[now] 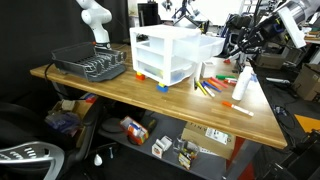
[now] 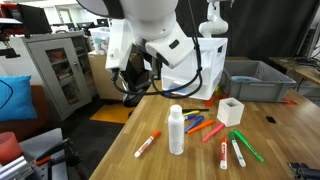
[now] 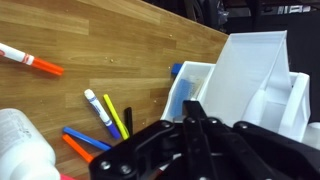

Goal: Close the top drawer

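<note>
The small white drawer unit [image 1: 165, 52] stands mid-table on coloured feet. Its top drawer [image 1: 208, 45] is pulled out toward the arm. In the wrist view the open top drawer [image 3: 252, 65] fills the upper right, tilted, and looks empty. My gripper [image 1: 238, 48] hangs just beyond the drawer's front, a little above the table. In the wrist view its black fingers [image 3: 190, 108] are pressed together with nothing between them, just short of the drawer. In an exterior view the arm [image 2: 160, 50] hides part of the unit.
Several coloured markers [image 3: 105, 115] and a white bottle [image 2: 176, 130] lie on the wooden table near the drawer. An orange-capped marker [image 3: 30, 60] lies apart. A small white box [image 2: 230, 110] and a grey bin [image 2: 255, 80] sit behind. A dish rack [image 1: 90, 65] stands at the far end.
</note>
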